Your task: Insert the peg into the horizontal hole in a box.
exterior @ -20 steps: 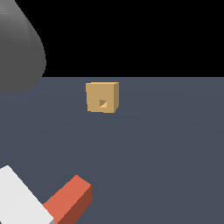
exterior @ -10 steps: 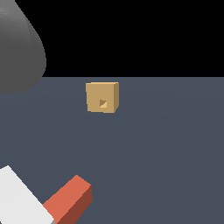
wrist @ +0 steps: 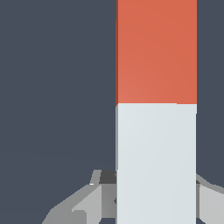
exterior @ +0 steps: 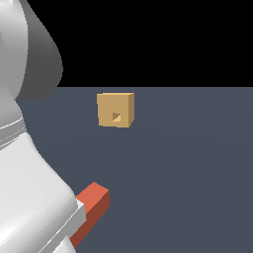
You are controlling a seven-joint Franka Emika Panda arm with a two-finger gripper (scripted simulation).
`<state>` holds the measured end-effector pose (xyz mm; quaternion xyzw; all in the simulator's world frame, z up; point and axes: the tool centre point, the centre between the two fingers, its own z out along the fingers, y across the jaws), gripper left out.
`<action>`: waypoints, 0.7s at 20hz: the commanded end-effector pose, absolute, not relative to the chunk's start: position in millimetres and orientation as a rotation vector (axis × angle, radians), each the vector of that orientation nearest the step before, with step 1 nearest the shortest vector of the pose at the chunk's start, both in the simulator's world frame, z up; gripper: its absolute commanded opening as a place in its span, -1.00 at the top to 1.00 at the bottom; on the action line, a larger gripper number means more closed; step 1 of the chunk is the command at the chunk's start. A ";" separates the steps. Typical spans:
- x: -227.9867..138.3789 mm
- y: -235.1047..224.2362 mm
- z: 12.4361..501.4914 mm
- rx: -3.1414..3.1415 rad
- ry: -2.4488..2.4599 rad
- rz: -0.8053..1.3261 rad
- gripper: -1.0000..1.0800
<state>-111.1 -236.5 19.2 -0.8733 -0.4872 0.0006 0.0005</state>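
Note:
The peg (exterior: 94, 201) shows only its orange-red end in the exterior view, low on that view's left; the rest is hidden behind my white arm (exterior: 29, 197). In the wrist view the peg (wrist: 156, 87) runs long, orange-red beyond a white part. My gripper (wrist: 156, 194) is shut on that white part, a grey finger (wrist: 94, 197) pressed against each side. The tan box (exterior: 116, 109) stands farther back on the floor, apart from the peg. Its small dark square hole (exterior: 116, 117) faces the camera.
A flat dark blue-grey floor (exterior: 188, 173) stretches around the box and peg. My arm's bulky white and grey links fill the exterior view's left side.
My arm has swung into the exterior view's left and now covers the peg's white part. The orange end sits a little higher in the picture than before. The box has not moved.

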 end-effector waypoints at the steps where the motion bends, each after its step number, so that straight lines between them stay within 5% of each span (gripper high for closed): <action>1: -106.0 -217.0 21.4 -2.730 -1.555 -0.001 1.00; 14: -82.2 -42.4 34.3 -2.609 -1.751 0.000 1.00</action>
